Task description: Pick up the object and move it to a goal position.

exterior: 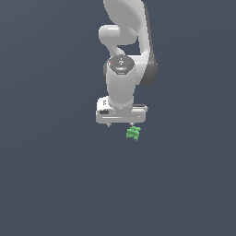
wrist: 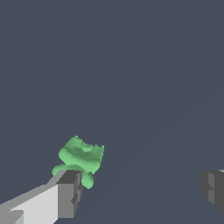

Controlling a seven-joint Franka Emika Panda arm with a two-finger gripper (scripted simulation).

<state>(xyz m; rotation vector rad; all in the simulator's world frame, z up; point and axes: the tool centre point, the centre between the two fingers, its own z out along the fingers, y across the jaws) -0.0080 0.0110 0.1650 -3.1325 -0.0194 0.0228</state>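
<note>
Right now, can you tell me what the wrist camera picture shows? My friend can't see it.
A small lumpy green object sits right beside one grey fingertip of the open gripper, not between the two. All around is plain dark grey-blue.
</note>
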